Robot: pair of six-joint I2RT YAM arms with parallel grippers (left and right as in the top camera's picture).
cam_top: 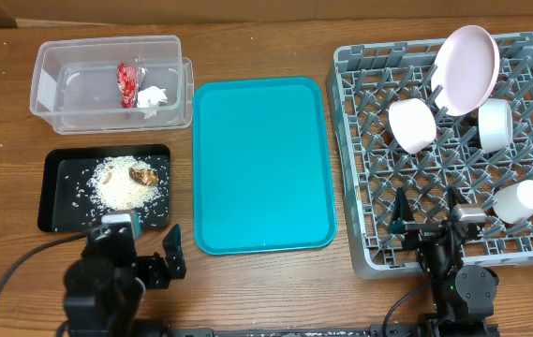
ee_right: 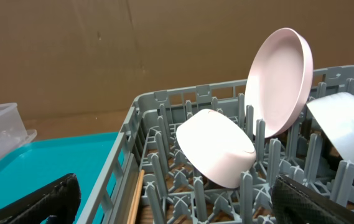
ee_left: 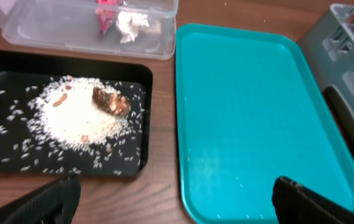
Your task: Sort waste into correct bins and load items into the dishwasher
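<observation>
The clear tub [cam_top: 55, 89] at the back left holds the red wrapper [cam_top: 128, 82] and the white tissue [cam_top: 154, 96]. The black tray [cam_top: 55, 201] holds white rice [cam_top: 121, 187] and the brown scrap [cam_top: 143, 174]; both show in the left wrist view [ee_left: 71, 118] [ee_left: 109, 101]. The grey rack [cam_top: 360, 140] holds the plate [cam_top: 466, 67], a white bowl [cam_top: 411, 125], a pale bowl [cam_top: 494, 124] and the cup [cam_top: 519, 200]. A chopstick [ee_right: 133, 199] lies along its left wall. My left gripper [cam_top: 149, 251] is open by the table's front edge. My right gripper [cam_top: 430, 225] is open over the rack's front.
The teal serving tray [cam_top: 261, 164] lies bare between the black tray and the rack, also in the left wrist view [ee_left: 257, 112]. A brown cardboard wall [ee_right: 133, 50] stands behind the table.
</observation>
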